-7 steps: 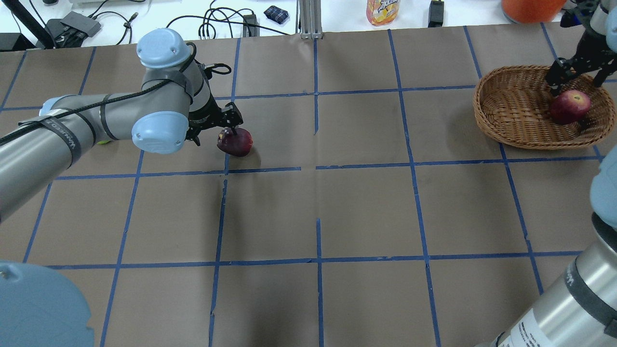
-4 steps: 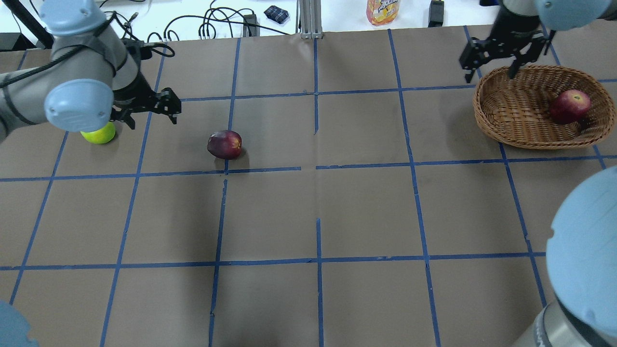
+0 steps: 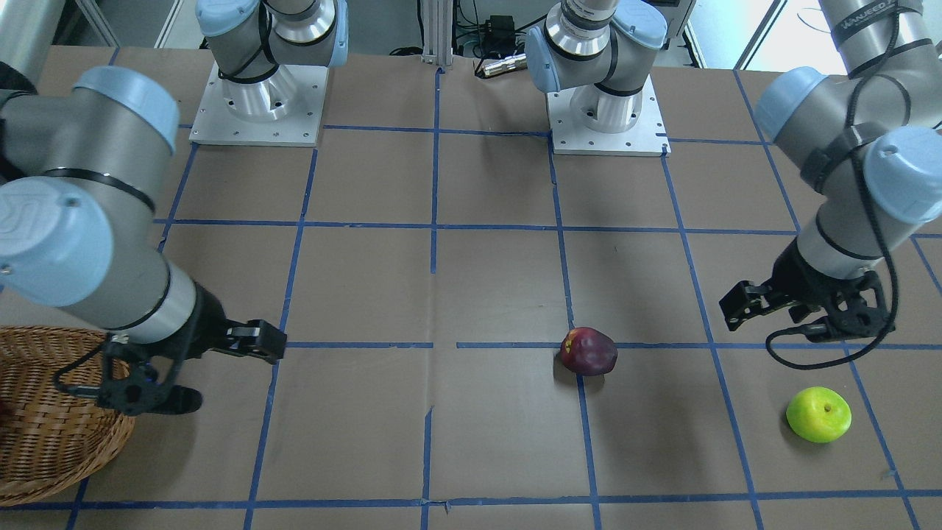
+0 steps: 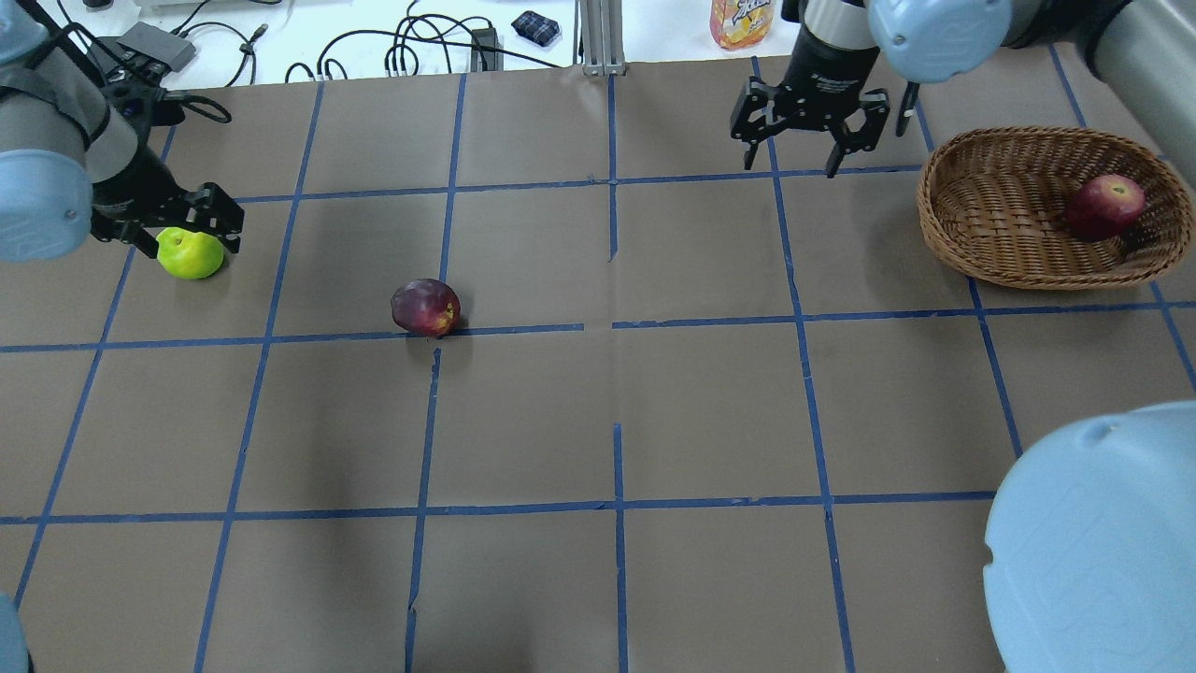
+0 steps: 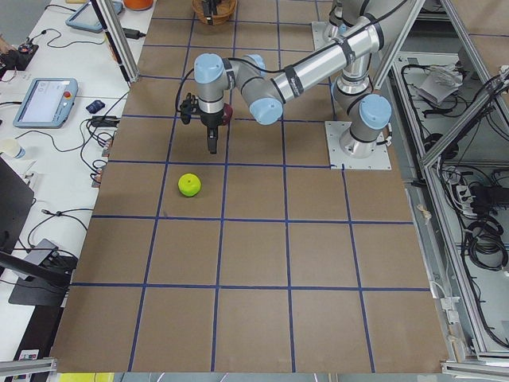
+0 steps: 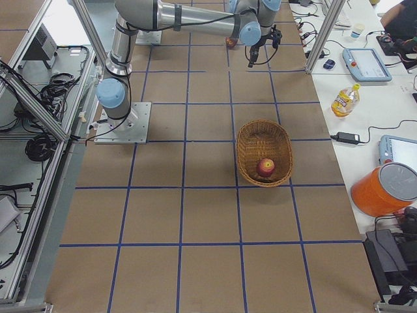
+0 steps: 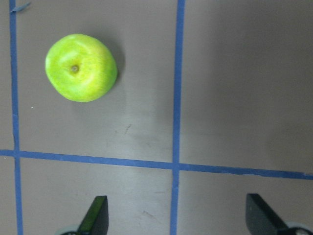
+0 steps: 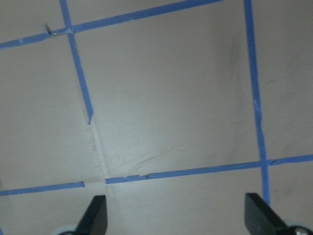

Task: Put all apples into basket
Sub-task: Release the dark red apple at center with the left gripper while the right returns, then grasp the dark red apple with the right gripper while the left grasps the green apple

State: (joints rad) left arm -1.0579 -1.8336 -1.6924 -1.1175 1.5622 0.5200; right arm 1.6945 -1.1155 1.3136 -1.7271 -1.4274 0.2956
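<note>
The lime green apple lies at the table's left. My left gripper hovers open just beside and above it, touching nothing. The maroon apple rests alone on a blue tape line. The red apple sits inside the wicker basket at the far right. My right gripper hangs open and empty over bare table, left of the basket.
Brown paper with a blue tape grid covers the table. Beyond its far edge stand a juice bottle, cables and an orange container. The arm bases sit at the robot's side.
My left gripper drew away from the maroon apple and moved left to the green apple. The maroon apple rolled slightly leftward. My right gripper left the basket and swung left across the far table.
</note>
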